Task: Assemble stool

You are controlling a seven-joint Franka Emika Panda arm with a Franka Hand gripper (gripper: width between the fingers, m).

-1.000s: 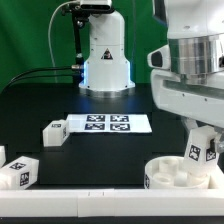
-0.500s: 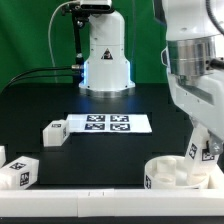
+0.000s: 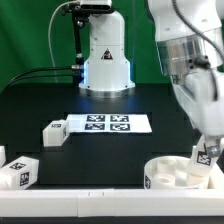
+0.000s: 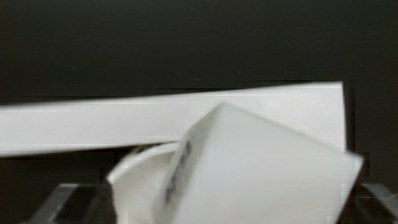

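My gripper [image 3: 206,146] is opening around a short blocky white stool leg [image 3: 208,157] with a black-and-white tag. The leg stands tilted at the far right rim of the round white seat [image 3: 172,173] at the exterior view's lower right. In the wrist view the leg [image 4: 258,160] fills the middle, and dark fingers [image 4: 71,196] show on either side of it. Two more tagged legs lie at the exterior view's left, one [image 3: 54,131] beside the marker board and one [image 3: 17,172] near the front.
The marker board [image 3: 106,123] lies flat mid-table. A long white border rail [image 3: 70,206] runs along the front edge and crosses the wrist view [image 4: 89,122] as a white band. The arm's white base [image 3: 105,55] stands at the back.
The arm has stayed at the exterior view's right and its gripper has turned. The leg has stayed at the seat's right rim.
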